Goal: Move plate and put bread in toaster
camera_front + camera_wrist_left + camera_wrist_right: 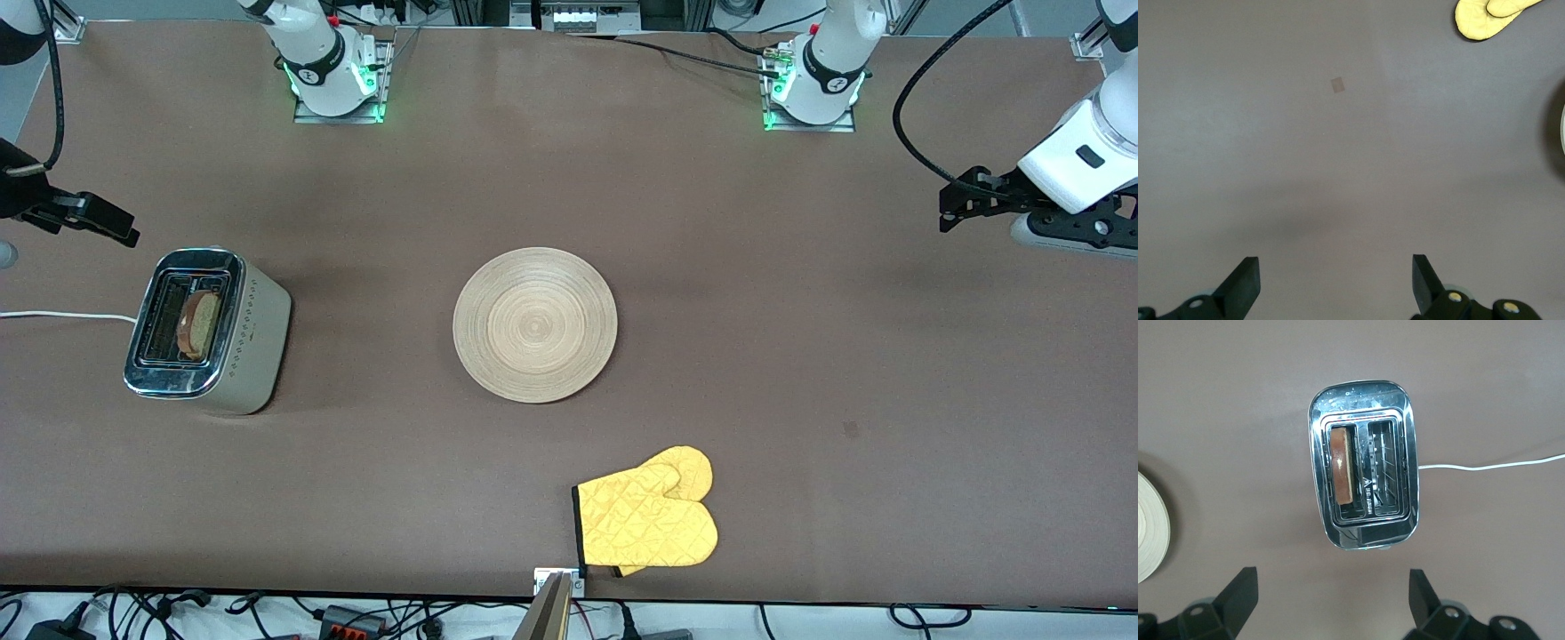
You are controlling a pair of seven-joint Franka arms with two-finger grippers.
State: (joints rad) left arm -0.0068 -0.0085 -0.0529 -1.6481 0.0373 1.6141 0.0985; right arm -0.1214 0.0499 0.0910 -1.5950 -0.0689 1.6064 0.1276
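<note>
Both end effectors, left [1335, 283] and right [1331, 597], spread empty; bread [201, 324] half-hidden, apparently upright, in toaster [210, 331].

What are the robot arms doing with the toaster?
Nothing is being held right now. The bread already stands in one slot of the toaster, at the right arm's end of the table. The plate lies bare mid-table, with a yellow oven mitt nearer the front camera. The right gripper hangs open over the toaster; the left gripper hangs open over bare table.
</note>
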